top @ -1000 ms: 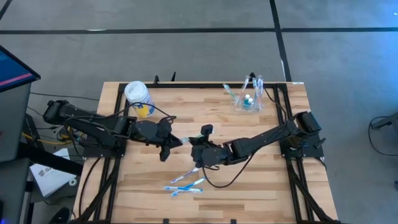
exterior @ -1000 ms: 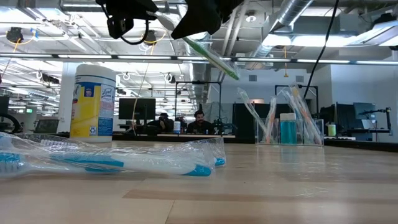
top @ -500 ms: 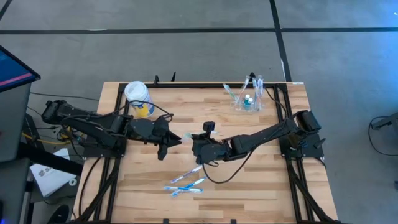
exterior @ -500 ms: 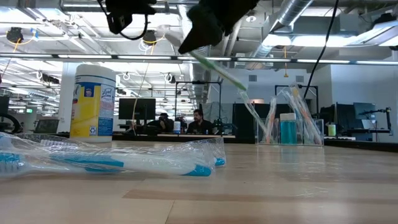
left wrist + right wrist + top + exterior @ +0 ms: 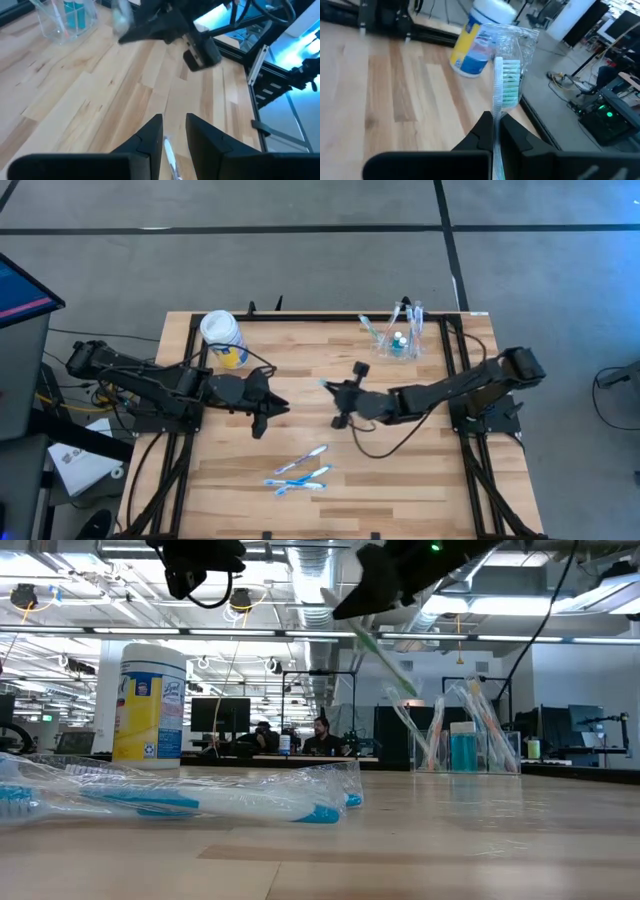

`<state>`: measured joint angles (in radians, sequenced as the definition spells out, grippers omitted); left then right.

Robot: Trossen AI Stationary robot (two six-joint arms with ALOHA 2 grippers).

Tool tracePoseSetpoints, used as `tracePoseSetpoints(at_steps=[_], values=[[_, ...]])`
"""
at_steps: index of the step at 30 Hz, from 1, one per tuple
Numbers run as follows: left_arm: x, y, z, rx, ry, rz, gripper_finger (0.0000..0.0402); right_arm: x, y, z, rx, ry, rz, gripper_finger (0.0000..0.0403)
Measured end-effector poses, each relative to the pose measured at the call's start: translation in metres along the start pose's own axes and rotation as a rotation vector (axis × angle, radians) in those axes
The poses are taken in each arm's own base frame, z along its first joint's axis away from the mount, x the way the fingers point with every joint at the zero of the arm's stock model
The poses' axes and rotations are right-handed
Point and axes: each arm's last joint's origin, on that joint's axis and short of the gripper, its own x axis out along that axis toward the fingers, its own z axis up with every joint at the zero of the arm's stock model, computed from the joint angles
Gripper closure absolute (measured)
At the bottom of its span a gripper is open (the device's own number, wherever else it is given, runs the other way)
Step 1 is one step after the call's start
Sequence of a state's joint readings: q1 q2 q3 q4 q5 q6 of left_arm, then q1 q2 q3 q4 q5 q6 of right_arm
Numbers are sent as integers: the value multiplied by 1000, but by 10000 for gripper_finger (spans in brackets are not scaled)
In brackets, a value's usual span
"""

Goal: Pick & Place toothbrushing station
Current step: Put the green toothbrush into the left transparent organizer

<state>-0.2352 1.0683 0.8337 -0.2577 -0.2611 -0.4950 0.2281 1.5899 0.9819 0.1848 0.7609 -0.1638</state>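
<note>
Toothbrushing station (image 5: pixel 398 343): clear plastic cup at upper right of the high view, near the table's (image 5: pixel 420 480) far edge, already holding several brushes and something blue; in the low view (image 5: pixel 462 745) it stands upright at right of centre, well apart from the canister (image 5: pixel 222 338) at upper left. Right gripper (image 5: pixel 345 395) at centre of the high view, fingers pressed together on a green-bristled toothbrush (image 5: pixel 506 85) in a clear wrapper; the low view shows that brush (image 5: pixel 385 658) slanting down from the gripper, up in the air. Left gripper (image 5: pixel 272 408) left of centre, fingers slightly apart, nothing between them in its wrist view (image 5: pixel 170 131); it waits. About 3 more wrapped toothbrushes (image 5: pixel 298 473) lie at lower centre of the table. Handling, as judged: cup looks light, thin-walled, smooth, easily tipped by a sideways knock, so the brush should come in from above, clear of the rim and of the brushes leaning out. Brush itself light and stiff; wrapper is slippery film, so the hold on the handle could slide.
</note>
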Motion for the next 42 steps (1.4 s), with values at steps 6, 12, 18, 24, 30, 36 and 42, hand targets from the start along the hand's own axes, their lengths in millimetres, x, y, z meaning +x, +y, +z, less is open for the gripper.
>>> tracePoseSetpoints(at_steps=[6,12,18,24,30,36,42], values=[[0,0,1,5,-8,2,321,-12,-28,-20,139,-115,-65,403],[2,-1,1,26,-12,5,321,-19,-56,-45,286,-245,-160,403],[11,-1,-3,42,10,16,321,-18,-77,-66,382,-343,-257,403],[29,-3,-10,61,44,33,321,-17,-92,-82,425,-370,-330,403],[47,-10,-18,76,55,21,321,-15,-111,-99,497,-412,-421,403],[59,-13,-27,93,89,21,321,-10,-128,-114,557,-414,-460,403],[63,-16,-29,115,94,17,321,-8,-144,-126,612,-407,-518,403]])
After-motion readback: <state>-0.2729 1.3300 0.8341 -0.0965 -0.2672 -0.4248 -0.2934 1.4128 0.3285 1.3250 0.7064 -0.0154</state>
